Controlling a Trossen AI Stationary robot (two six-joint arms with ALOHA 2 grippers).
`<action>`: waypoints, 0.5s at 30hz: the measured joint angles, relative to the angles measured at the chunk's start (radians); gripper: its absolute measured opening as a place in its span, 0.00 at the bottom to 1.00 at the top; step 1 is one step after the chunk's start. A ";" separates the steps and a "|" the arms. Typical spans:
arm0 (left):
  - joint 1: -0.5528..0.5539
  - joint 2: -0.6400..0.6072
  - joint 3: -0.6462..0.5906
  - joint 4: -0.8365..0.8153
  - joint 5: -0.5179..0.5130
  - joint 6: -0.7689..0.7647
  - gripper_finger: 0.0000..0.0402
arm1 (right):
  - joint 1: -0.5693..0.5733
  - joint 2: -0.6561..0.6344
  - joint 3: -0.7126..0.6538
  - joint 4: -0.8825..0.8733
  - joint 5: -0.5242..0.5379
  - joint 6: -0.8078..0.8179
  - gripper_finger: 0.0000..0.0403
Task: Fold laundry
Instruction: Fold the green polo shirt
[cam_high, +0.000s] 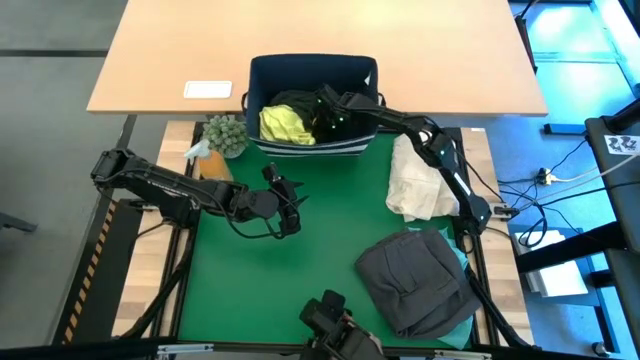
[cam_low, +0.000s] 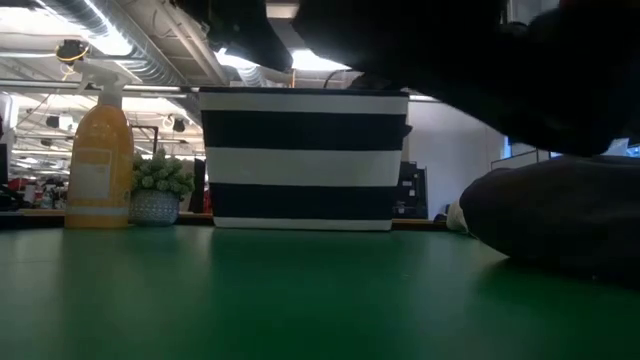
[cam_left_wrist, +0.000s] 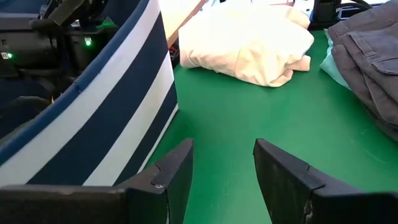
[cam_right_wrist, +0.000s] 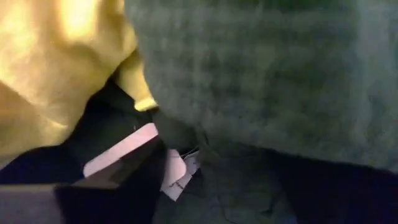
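Right wrist view — nubbly olive-black garment (cam_right_wrist: 267, 81)

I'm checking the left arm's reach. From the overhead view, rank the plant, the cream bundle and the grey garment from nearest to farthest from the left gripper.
From the left gripper, mid-mat:
1. Plant, at the mat's far-left corner.
2. Cream bundle, on the right side.
3. Grey garment, near-right corner, only slightly farther than the bundle.

Desk (cam_high: 320, 40): pale wood, beyond my arms' reach.
Ceiling (cam_low: 150, 40): my view shows bright strip lights, ducts.
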 joint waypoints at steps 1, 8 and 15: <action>0.000 0.000 0.000 0.000 0.000 0.000 0.41 | 0.000 0.000 0.004 -0.003 -0.010 0.002 0.61; 0.000 0.000 0.000 0.000 0.000 0.000 0.41 | -0.002 0.000 0.017 -0.017 -0.130 0.011 0.09; 0.000 0.000 0.000 0.000 0.000 0.001 0.40 | -0.018 -0.055 0.016 -0.008 -0.171 0.006 0.01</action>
